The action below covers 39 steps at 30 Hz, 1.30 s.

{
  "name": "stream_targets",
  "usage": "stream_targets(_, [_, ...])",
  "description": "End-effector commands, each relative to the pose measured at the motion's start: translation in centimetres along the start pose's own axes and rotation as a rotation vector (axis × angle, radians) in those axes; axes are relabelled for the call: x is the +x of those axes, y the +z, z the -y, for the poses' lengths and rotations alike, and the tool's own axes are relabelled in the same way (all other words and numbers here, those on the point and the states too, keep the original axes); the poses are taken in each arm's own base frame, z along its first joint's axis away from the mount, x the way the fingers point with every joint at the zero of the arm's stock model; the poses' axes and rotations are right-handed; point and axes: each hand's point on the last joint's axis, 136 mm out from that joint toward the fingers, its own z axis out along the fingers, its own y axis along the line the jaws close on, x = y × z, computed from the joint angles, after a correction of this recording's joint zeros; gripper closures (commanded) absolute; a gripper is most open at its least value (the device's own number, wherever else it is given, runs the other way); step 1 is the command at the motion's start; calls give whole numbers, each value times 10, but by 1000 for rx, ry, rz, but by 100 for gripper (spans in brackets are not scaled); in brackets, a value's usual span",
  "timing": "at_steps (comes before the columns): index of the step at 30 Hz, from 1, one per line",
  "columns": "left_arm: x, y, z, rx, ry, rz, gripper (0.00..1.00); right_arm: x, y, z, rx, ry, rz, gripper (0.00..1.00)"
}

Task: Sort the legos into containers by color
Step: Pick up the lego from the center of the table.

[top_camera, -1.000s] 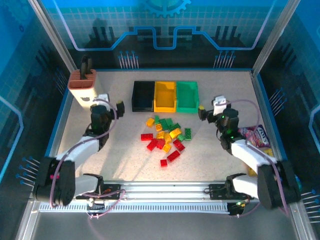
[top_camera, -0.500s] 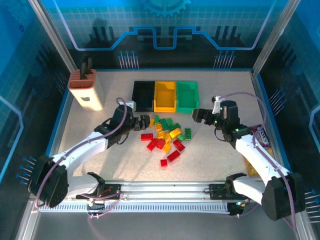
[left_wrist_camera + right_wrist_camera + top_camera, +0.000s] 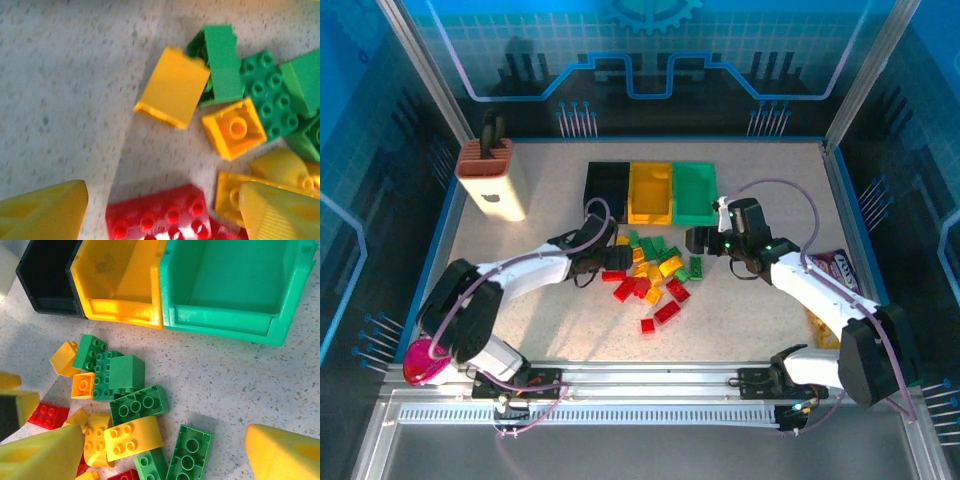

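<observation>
The legos lie in a loose pile [image 3: 650, 275] of red, yellow and green bricks mid-table, in front of the black bin [image 3: 607, 190], yellow bin [image 3: 651, 192] and green bin [image 3: 695, 192]. My left gripper [image 3: 611, 259] is low at the pile's left edge and open. Its yellow fingers [image 3: 45, 210] straddle a red brick [image 3: 160, 215] without touching it. My right gripper [image 3: 696, 240] hovers open at the pile's right edge, over an upside-down green brick [image 3: 189, 452]. All three bins look empty in the right wrist view: the green bin [image 3: 220, 322], the yellow bin [image 3: 120, 315] and the black bin [image 3: 45, 305].
A tall beige block with a brown slotted top [image 3: 492, 180] stands at the back left. A snack packet [image 3: 830, 268] lies near the right wall. Blue walls ring the table.
Both arms have swung in toward the pile. The left gripper came from the left side to the red brick. The right gripper moved left to the green bricks.
</observation>
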Motion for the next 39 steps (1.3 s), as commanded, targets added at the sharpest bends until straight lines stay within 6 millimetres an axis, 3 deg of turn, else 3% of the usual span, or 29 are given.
stream_targets(1, [-9,9,-4,-33,51,-39,21,-11,-4,-12,-25,-13,18,16])
stream_targets(11, [-20,27,-9,-69,109,-60,22,-8,-6,-11,-31,-16,24,15])
stream_targets(21, [-31,40,-9,-16,100,-72,31,-8,-5,-12,-47,-1,28,16])
stream_targets(34, [-37,53,4,31,118,-93,34,-5,-8,-10,-49,20,36,17])
stream_targets(39, [-39,58,7,36,129,-101,42,-5,-11,-7,-45,25,45,17])
